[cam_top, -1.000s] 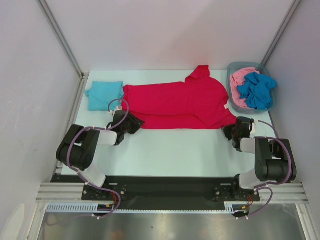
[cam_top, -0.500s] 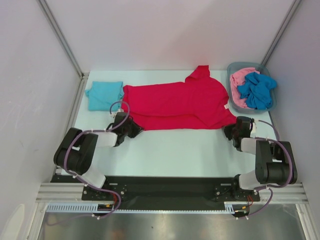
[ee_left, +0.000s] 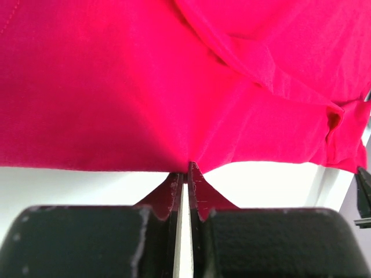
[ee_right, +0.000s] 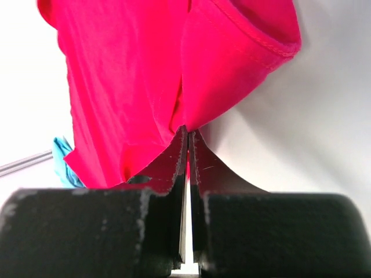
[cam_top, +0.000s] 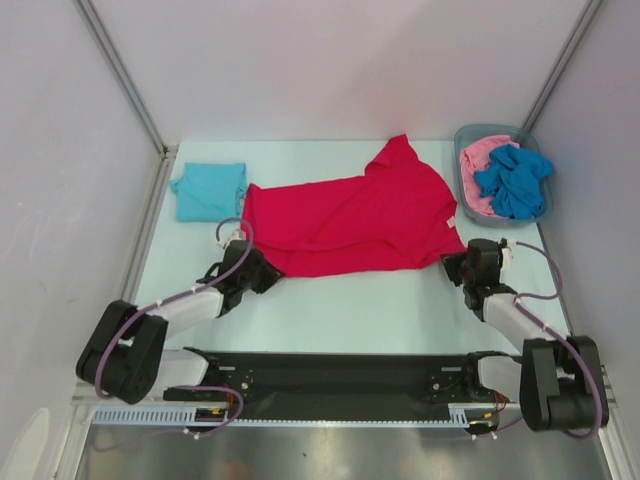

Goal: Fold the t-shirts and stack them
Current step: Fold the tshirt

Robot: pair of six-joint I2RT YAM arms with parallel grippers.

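A bright red t-shirt (cam_top: 350, 215) lies spread across the middle of the table, its near edge lifted. My left gripper (cam_top: 262, 262) is shut on the shirt's near left corner; in the left wrist view the red cloth (ee_left: 174, 87) is pinched at the tips (ee_left: 186, 165). My right gripper (cam_top: 452, 262) is shut on the shirt's near right corner, and the right wrist view shows the red cloth (ee_right: 145, 75) hanging from the tips (ee_right: 186, 128). A folded light teal t-shirt (cam_top: 208, 190) lies at the back left. Pink (cam_top: 478, 162) and blue (cam_top: 515, 180) t-shirts lie crumpled in the bin.
A grey plastic bin (cam_top: 462, 135) stands at the back right corner. Metal frame posts (cam_top: 120, 70) and white walls close in the table on both sides. The arms' base rail (cam_top: 330, 375) runs along the near edge.
Both grippers closed on the red shirt's near corners and rose, lifting its near edge off the table. The left gripper moved slightly back toward the near edge.
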